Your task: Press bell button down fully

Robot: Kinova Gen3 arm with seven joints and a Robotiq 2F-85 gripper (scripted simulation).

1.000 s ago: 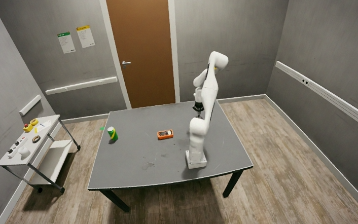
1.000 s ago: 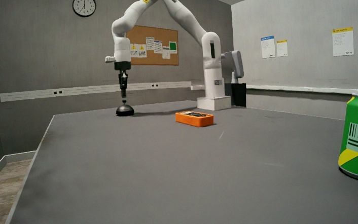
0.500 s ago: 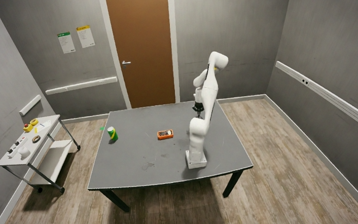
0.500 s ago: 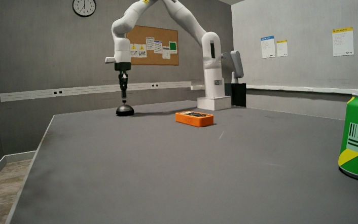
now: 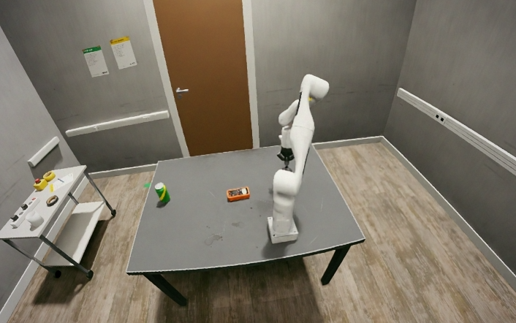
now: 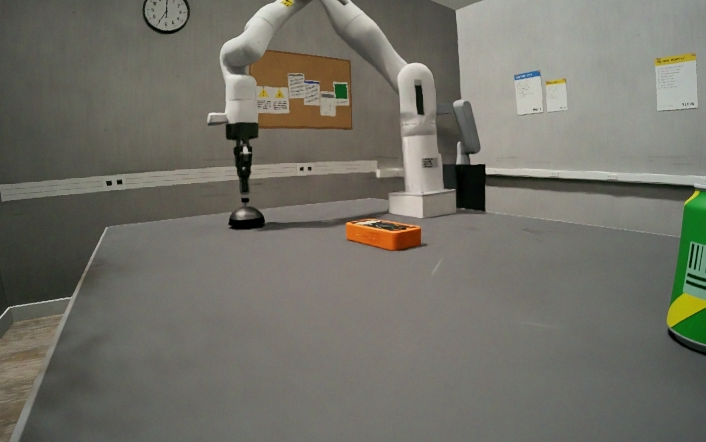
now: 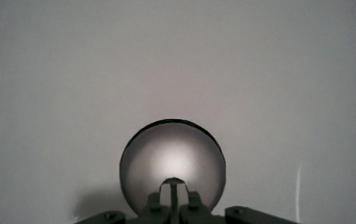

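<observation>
top: high, room-wide | exterior: table-level, sideways | wrist: straight down, close | shared: table (image 5: 197, 228)

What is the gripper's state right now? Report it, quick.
Gripper: shut, holding nothing, fingertips pointing straight down on the button on top of the bell.
</observation>
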